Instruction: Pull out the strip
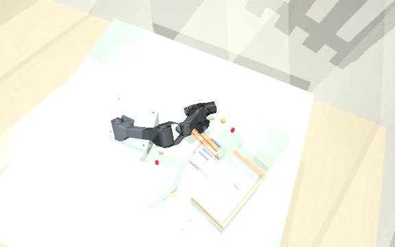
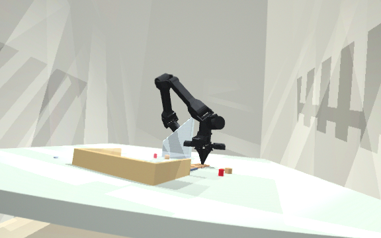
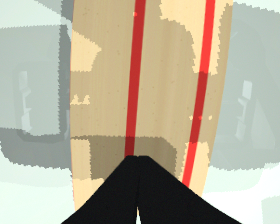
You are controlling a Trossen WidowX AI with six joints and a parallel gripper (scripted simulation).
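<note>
Top view first: tool (image 1: 201, 130) sits over the near end of a tan strip (image 1: 208, 143) with 2 red lines, which runs toward the open wooden frame (image 1: 249, 197) on the white surface (image 1: 64, 178). I see the labelled cube (image 1: 220, 154), pale with green marks, resting on the strip's far end. Blue-marked strips (image 1: 202, 155) lie beside it.

Exterior view: I see the tool (image 2: 204, 162) pointing straight down, tips at the strip's end just beside the frame (image 2: 127, 165).

Wrist view: fingers are pressed together, nothing between them, tips on the tan strip (image 3: 164, 63) by its left red line.
</note>
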